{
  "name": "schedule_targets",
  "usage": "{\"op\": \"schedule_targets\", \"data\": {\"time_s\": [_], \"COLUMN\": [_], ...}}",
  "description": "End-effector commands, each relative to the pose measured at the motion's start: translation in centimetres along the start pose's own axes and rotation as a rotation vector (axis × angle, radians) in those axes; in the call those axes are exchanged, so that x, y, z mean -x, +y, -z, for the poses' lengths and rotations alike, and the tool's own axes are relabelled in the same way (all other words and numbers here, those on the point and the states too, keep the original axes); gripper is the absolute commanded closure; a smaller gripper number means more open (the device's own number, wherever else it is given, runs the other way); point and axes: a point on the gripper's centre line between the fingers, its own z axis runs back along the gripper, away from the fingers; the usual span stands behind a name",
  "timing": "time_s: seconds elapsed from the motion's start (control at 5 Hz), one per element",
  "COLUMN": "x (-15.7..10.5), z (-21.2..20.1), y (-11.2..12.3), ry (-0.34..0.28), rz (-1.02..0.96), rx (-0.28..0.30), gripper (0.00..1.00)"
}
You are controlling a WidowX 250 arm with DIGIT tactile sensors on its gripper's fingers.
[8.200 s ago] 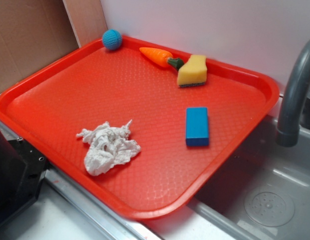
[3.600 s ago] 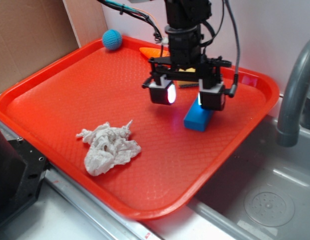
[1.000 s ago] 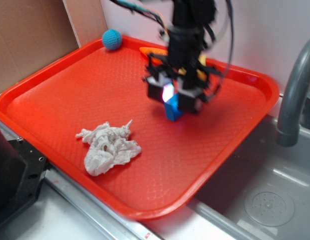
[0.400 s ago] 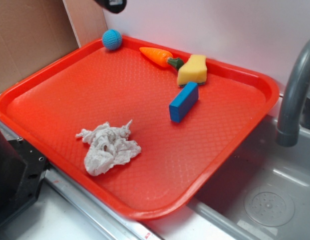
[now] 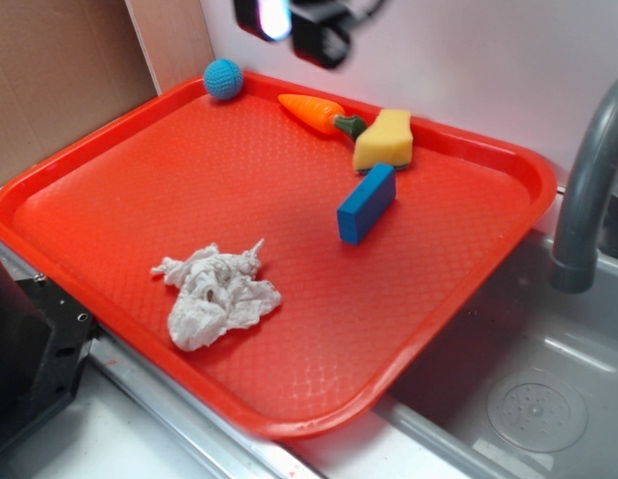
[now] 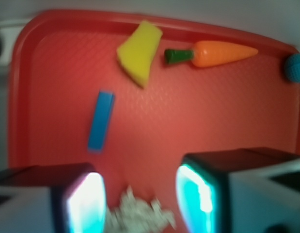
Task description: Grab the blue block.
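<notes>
The blue block lies on its narrow side on the red tray, just below the yellow sponge; in the wrist view the blue block is left of centre. My gripper hangs high above the tray's far edge, well clear of the block. Its fingers stand apart and open, with nothing between them; in the wrist view the gripper frames bare tray and the crumpled cloth.
A toy carrot and a teal crocheted ball sit along the tray's far edge. A crumpled white cloth lies near the front left. A grey faucet and sink are to the right.
One second ago the gripper was empty and higher up. It has come down and across towards the block; the block still rests on its side near the sponge.
</notes>
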Motion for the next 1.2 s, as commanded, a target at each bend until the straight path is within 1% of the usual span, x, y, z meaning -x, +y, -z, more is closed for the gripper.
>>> {"op": "schedule_targets", "data": {"time_s": [0.0, 0.2, 0.4, 0.6, 0.8, 1.0], "x": [1.5, 2.9, 2.4, 2.0, -1.3, -2.1], "z": [5.6, 7.7, 9.7, 9.2, 7.3, 7.0], "y": [-0.5, -0.8, -1.7, -2.8, -2.0, -1.8], "ry": [-0.047, -0.007, -0.010, -0.029, -0.052, -0.045], "rz": [-0.123, -0.128, -0.110, -0.078, -0.085, -0.118], "rx": [0.050, 0.055, 0.107, 0.121, 0.122, 0.107], "gripper": [0.00, 0.00, 0.00, 0.00, 0.00, 0.00]}}
